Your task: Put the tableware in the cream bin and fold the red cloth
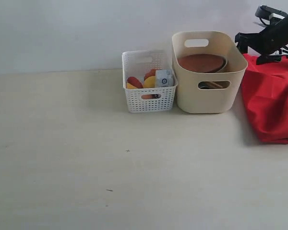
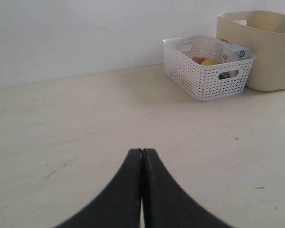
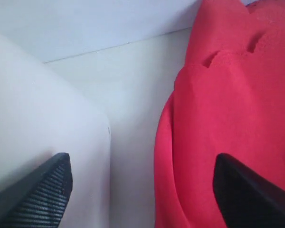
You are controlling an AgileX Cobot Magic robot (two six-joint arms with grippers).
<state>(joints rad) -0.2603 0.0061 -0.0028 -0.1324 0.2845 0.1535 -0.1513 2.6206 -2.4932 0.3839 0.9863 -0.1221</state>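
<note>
The red cloth [image 1: 271,103] is running off the right edge of the exterior view, and the right arm [image 1: 276,31] is leaving at the top corner. The cream bin [image 1: 209,98] wall is hiding only a small part of the brown plate [image 1: 201,62]; what is showing through its front handle hole is too small to name. The basket [image 1: 149,101] wall is covering the lower parts of the food [image 1: 149,81].
</note>
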